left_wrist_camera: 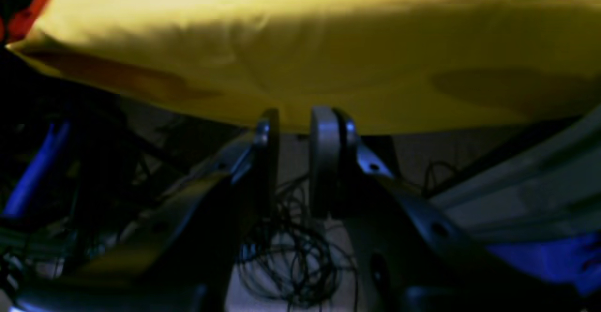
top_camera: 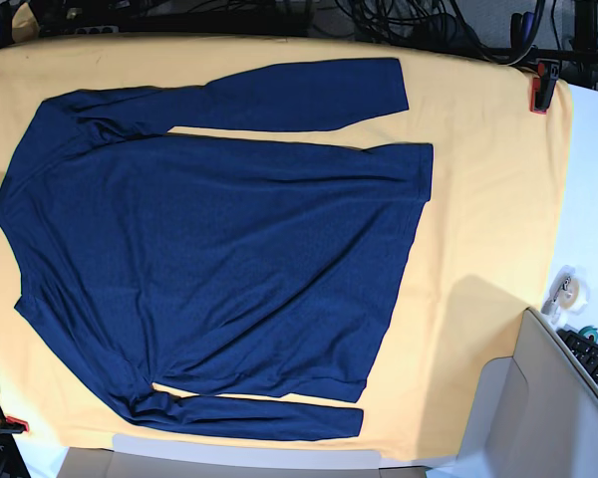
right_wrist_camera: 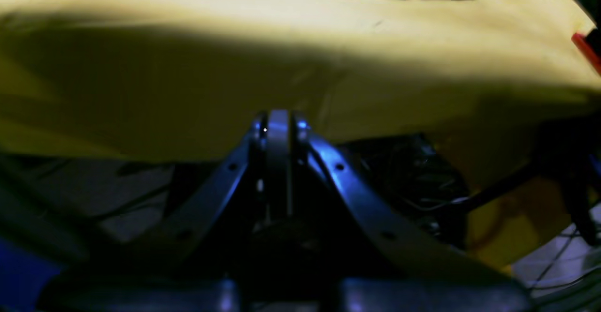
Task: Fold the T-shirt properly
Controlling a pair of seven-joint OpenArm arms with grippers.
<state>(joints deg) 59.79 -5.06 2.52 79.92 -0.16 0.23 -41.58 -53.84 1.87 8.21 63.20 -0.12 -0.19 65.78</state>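
Base view: the shirt lies spread flat on the yellow cloth covering the table — neck end toward the view's left, hem toward the right. One sleeve runs along the far edge, the other along the near edge, both lying beside the body. Red clamps pin the cloth at its corners.

Left wrist view: left hand released, a clear gap between the fingers, nothing held; it is raised near the cloth's edge.

Right wrist view: right hand clenched, fingers pressed together, empty — also at the cloth's edge, a strip of shirt visible far off.
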